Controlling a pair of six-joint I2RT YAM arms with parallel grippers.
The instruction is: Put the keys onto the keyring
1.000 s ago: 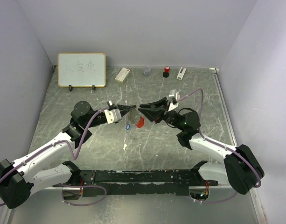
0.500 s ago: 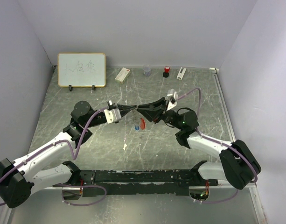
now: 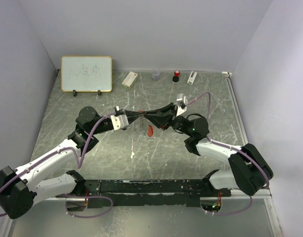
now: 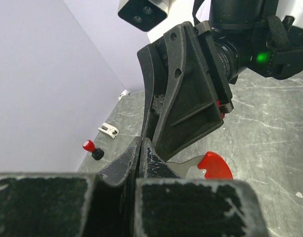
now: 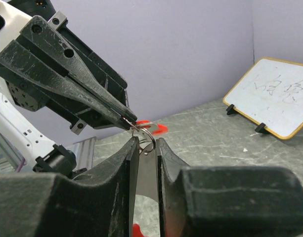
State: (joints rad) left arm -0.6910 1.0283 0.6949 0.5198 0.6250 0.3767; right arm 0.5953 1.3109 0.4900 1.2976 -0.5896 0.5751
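My two grippers meet tip to tip above the middle of the table. My left gripper is shut and pinches the thin metal ring that holds the red-headed key, which sticks out to its right; the key also shows in the right wrist view. My right gripper is closing on a silver key blade between its fingers; the thin metal rings of the keyring sit just beyond its fingertips, right against the left gripper's tip. The red fob hangs below the tips, its lower end showing in the right wrist view. The blue key is hidden.
A whiteboard stands at the back left. Along the back wall are a white box, a clear cup, a red-capped black knob and a small white block. The arm bases sit on a black rail.
The gripper tips have closed the gap between them and now touch. The red fob still hangs under the tips. The blue key seen hanging earlier no longer shows.
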